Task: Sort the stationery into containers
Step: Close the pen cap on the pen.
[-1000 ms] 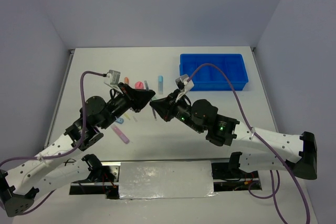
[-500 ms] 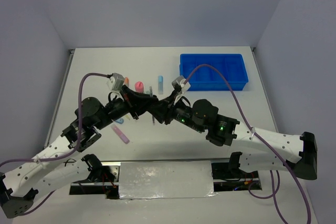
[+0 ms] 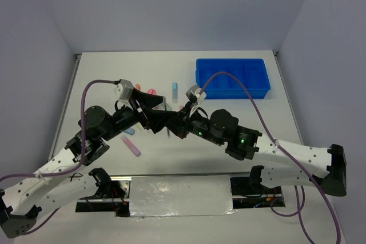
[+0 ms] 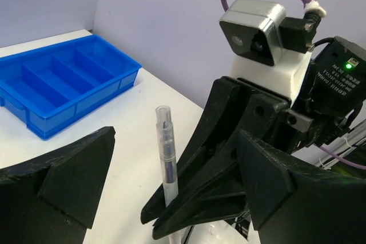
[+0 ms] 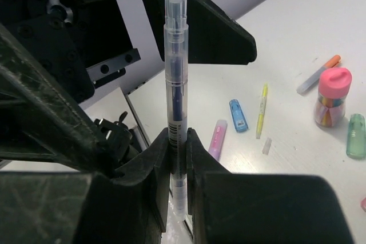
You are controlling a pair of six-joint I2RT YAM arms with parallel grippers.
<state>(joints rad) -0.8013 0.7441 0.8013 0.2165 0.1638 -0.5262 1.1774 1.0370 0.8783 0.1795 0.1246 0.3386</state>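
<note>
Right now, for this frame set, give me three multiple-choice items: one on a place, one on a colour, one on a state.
1. The blue tray sits on the table at: A the near-left corner; B the far right; C the near edge, centre.
2. The stubby tube has a cap coloured: A pink; B black; C white.
3. The right gripper is: A open, empty; B shut on nothing; C shut on the clear pen.
Key: B, the top view shows it far right; A, the right wrist view shows pink; C, its fingers pinch the pen.
</note>
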